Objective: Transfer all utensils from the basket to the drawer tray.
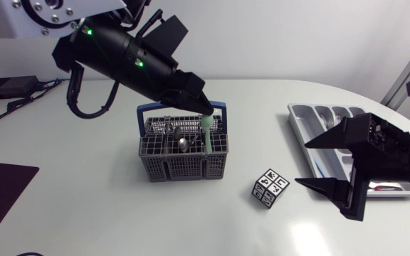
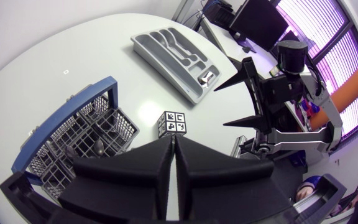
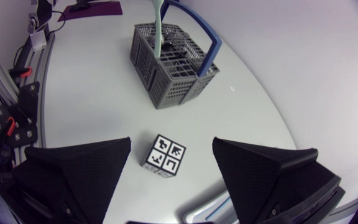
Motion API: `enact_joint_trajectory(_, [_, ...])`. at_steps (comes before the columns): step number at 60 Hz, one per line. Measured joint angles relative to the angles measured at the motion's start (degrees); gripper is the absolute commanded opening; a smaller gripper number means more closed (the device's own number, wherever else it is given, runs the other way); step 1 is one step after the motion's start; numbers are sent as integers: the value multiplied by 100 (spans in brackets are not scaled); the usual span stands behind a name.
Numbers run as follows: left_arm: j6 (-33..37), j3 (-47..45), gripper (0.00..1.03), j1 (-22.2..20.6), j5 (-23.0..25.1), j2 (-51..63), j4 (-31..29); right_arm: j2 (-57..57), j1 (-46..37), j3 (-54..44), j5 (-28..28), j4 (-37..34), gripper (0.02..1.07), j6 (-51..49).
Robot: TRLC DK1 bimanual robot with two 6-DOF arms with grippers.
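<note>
Left gripper (image 1: pixel 203 109) on utensil (image 1: pixel 208 135) above basket (image 1: pixel 184 168)

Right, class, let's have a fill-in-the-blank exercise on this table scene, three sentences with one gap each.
1. The utensil held by the left gripper is coloured ____.
2. The grey basket has a handle that is ____.
3. The fingers of the right gripper stand ____.

Missing words: green; blue; open.

Glossy white table (image 1: pixel 98 213), rounded edge
</note>
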Motion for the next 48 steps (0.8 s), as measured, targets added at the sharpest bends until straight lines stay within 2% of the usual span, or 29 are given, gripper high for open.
enact_joint_trajectory(15, [72,-26,4,-188,417,-155,-22,249,1272,170,-114,673,97,1231])
enact_joint_trajectory(29, [216,-251,4,-483,734,-238,-24,717,1836,313,-275,1134,95,1801])
enact_joint_trajectory(40, [264,-326,4,-566,1047,-264,-39,909,2146,313,-341,1307,86,1967])
enact_joint_trajectory(48, [323,-330,4,-566,1200,-284,-42,914,2302,313,-354,1379,64,1985])
